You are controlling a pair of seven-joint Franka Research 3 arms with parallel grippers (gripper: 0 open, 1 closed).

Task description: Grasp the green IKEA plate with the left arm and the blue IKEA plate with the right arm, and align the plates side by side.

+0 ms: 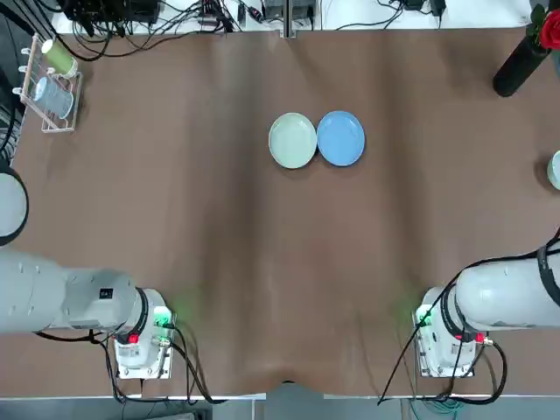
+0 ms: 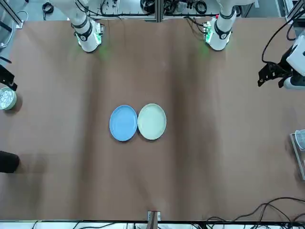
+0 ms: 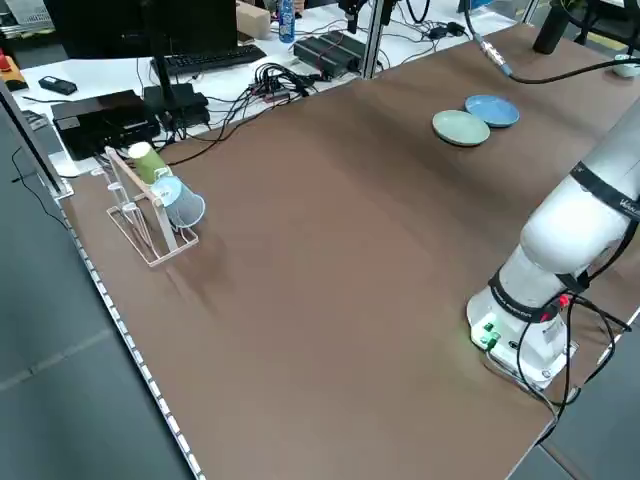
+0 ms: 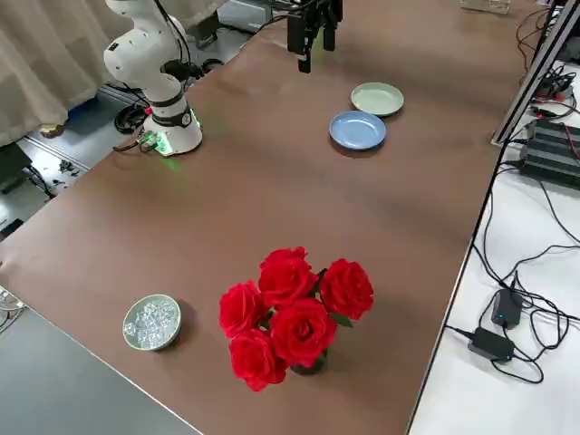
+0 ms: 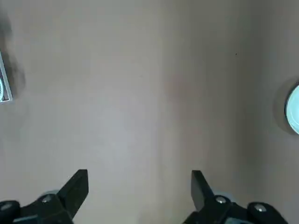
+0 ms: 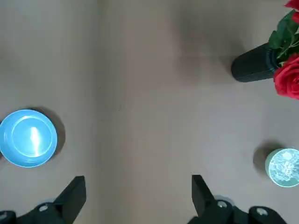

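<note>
Green plate [image 1: 292, 140] and blue plate [image 1: 340, 138] seen flat, rims touching, mid-tabletop toward far edge. Alignment judged done. Left gripper [image 5: 139, 189] and right gripper [image 6: 138, 193] held high, fingers spread, nothing gripped.

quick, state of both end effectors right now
Left end effector: open, empty, above bare table.
Right end effector: open, empty, away from the blue plate.
</note>
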